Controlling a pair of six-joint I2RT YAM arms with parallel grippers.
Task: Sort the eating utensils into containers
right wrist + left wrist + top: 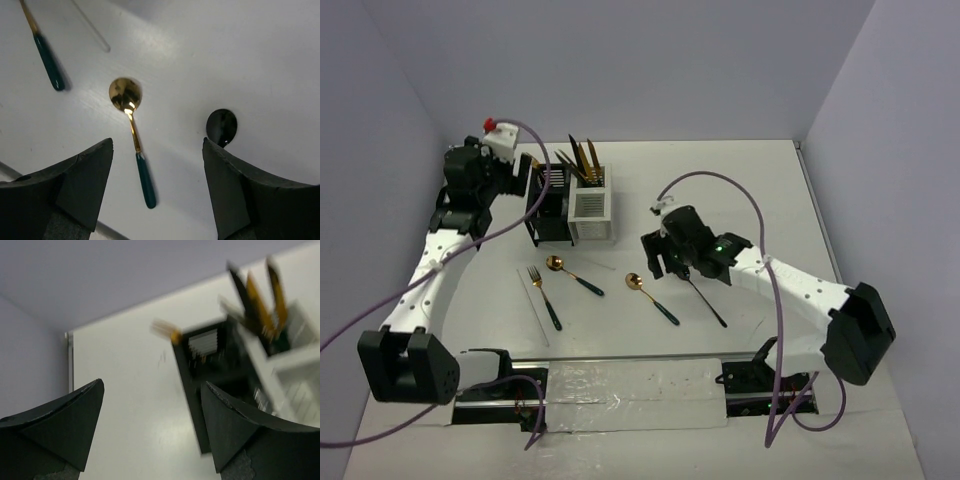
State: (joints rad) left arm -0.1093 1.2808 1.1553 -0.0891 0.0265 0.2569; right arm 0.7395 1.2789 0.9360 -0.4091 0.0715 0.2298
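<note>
The black caddy and the white caddy stand joined at the back centre. Several gold and black utensils stick up from them, also blurred in the left wrist view. On the table lie a gold fork, a gold spoon, a second gold spoon and an all-black spoon. My left gripper is open and empty beside the black caddy. My right gripper is open and empty above the second gold spoon and the black spoon's bowl.
A thin clear stick lies left of the fork, and its like shows in the right wrist view. A dark-handled utensil lies at that view's upper left. Walls close the left, back and right. A taped strip runs along the near edge.
</note>
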